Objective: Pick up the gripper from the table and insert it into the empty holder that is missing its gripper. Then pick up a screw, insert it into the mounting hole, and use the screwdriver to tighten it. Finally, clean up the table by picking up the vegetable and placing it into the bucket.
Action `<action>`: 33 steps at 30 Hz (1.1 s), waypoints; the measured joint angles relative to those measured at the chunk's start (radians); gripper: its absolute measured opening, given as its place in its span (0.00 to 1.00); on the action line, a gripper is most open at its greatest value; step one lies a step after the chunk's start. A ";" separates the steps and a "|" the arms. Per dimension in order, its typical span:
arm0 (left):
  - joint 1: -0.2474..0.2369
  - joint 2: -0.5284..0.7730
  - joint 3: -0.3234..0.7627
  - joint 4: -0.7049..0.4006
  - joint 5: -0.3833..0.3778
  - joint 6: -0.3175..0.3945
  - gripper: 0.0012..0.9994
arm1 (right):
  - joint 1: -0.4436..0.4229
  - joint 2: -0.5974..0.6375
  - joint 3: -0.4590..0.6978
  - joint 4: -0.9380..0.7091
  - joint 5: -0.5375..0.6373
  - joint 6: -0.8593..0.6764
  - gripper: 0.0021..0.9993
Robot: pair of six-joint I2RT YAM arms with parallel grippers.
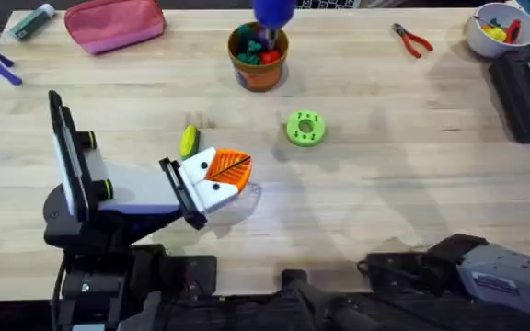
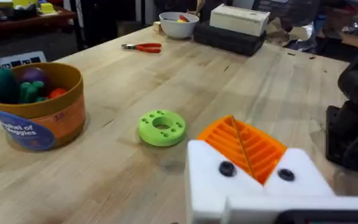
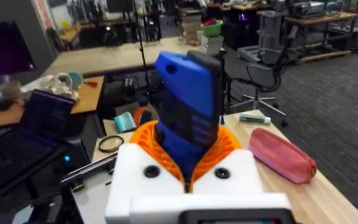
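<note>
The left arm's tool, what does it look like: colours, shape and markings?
The left tool has white blocky plastic finger mounts with orange ribbed pads that meet in a wedge. Each mount bears a small dark round dot. The arm behind it is black.

I see the blue screwdriver [image 3: 188, 115] upright, clamped between orange ribbed pads; the orange-brown bucket [image 1: 259, 55] stands at the table's far middle, toy vegetables inside; the yellow-green vegetable [image 1: 188, 141] lies on the wood beside the white holder [image 1: 212, 188], possibly touching it.
</note>
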State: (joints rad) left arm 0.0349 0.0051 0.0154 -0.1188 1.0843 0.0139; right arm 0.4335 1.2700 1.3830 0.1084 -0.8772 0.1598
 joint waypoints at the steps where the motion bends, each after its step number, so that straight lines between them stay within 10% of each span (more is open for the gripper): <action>1: 0.000 0.000 0.000 0.000 0.000 0.000 0.00 | 0.000 0.000 -0.028 0.047 0.000 0.023 0.02; 14: 0.000 0.000 0.000 0.000 0.000 0.000 0.00 | 0.005 0.000 -0.478 0.963 -0.012 0.422 0.02; 33: 0.000 0.000 0.000 0.000 0.000 0.000 0.00 | 0.242 0.035 -0.543 1.022 -0.089 0.229 0.02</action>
State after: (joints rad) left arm 0.0349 0.0054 0.0154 -0.1188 1.0843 0.0139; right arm 0.6754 1.3048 0.8402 1.1303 -0.9660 0.3886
